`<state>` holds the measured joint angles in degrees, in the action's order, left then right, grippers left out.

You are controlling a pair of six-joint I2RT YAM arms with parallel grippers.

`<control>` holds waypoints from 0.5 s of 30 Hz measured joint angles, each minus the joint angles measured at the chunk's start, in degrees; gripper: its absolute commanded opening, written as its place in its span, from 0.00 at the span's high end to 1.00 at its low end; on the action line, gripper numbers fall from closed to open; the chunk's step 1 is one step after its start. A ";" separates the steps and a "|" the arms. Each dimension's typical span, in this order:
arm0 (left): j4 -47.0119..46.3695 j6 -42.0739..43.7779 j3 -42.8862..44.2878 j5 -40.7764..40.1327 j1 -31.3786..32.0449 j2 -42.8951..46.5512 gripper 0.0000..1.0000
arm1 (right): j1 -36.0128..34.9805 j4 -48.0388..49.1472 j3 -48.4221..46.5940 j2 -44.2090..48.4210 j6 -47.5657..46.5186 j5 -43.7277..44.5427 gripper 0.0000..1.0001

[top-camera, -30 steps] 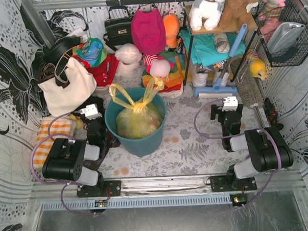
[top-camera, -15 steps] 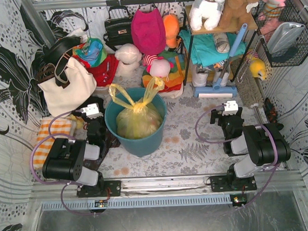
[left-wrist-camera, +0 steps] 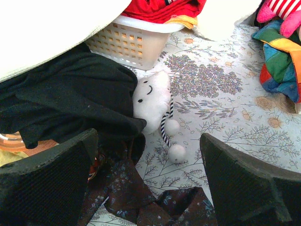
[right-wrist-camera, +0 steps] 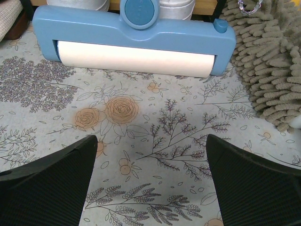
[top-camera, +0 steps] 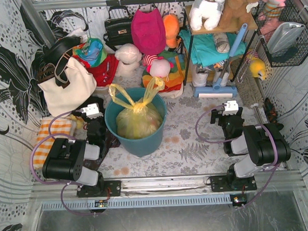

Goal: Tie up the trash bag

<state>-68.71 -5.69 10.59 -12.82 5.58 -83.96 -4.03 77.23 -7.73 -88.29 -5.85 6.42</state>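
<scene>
top view, trash bag: the yellow-green trash bag (top-camera: 138, 120) sits inside the teal bin (top-camera: 140, 144). its neck is bunched at the centre and two ears stand up above the rim. cannot tell whether it is knotted.
top view, bin: upright on the flowered worktop (top-camera: 196, 139), between the two arms, left of centre.
top view, left arm: the left arm (top-camera: 69, 161) is folded low, its wrist just beside the bin's left wall and apart from the bag.
top view, right arm: the right arm (top-camera: 260, 146) is folded low at the right side, well apart from the bin.
top view, surroundings: a cream tote (top-camera: 66, 91) stands behind the left arm.
left wrist view, gripper: the left gripper (left-wrist-camera: 146, 140) is spread wide with nothing between its fingers.
left wrist view, ahead: a white plush (left-wrist-camera: 150, 96) with a drawn face lies against a black cloth (left-wrist-camera: 70, 94). a white basket (left-wrist-camera: 127, 42) sits behind them and a dark patterned fabric (left-wrist-camera: 141, 200) lies nearest.
right wrist view, gripper: the right gripper (right-wrist-camera: 151, 140) is spread wide over bare worktop, gripping nothing.
right wrist view, ahead: a blue roller head (right-wrist-camera: 136, 28) holding a white roll (right-wrist-camera: 131, 59), with a beige shaggy mat (right-wrist-camera: 268, 70) to its right.
</scene>
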 measured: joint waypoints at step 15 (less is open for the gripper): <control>0.07 0.02 0.00 0.37 -0.02 0.00 0.02 | 0.00 -0.02 -0.09 0.00 0.00 0.00 0.03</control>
<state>-68.64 -5.67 10.59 -12.45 5.56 -83.96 -4.03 77.21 -7.81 -88.29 -5.85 6.42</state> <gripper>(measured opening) 0.977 0.968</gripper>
